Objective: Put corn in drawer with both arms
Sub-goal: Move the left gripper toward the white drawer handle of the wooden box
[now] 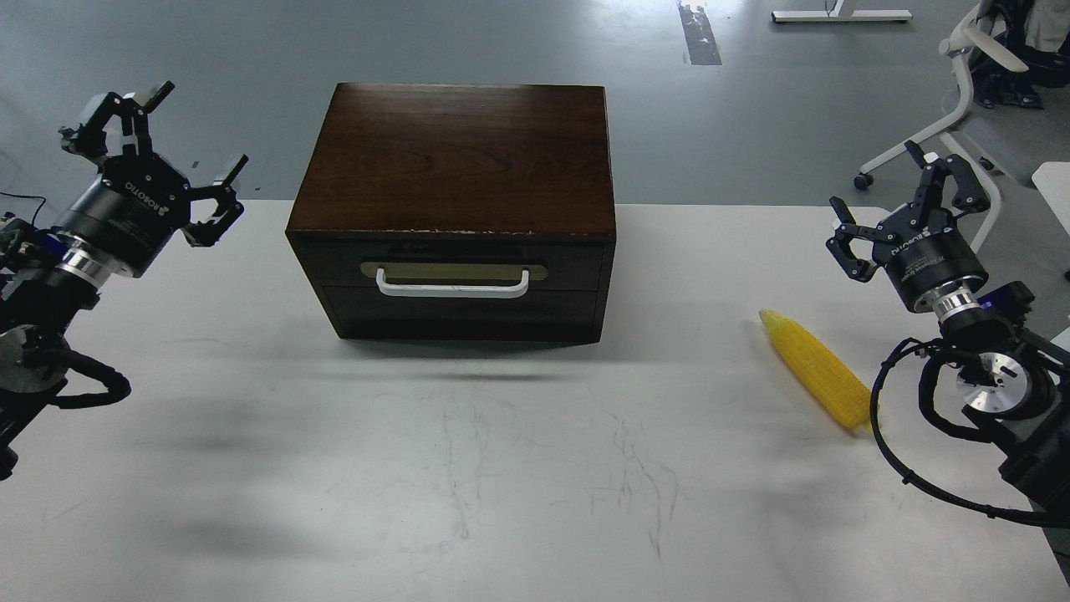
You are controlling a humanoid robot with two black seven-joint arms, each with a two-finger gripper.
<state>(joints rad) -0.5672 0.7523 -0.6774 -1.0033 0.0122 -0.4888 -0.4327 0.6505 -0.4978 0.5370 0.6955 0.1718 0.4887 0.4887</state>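
The corn, a bright yellow cob, lies on the white table at the right, its pointed end aimed up-left. The drawer sits pushed into the front of the dark brown wooden box, showing a brass plate and a white bar handle. My left gripper hovers open at the far left, level with the box top, nothing between its fingers. My right gripper hangs open at the right, above and behind the corn, holding nothing.
The white table stretches bare in front of the box, with faint scratches. Black cable loops hang by the right arm beside the corn's thick end. A white chair base stands on the grey floor behind.
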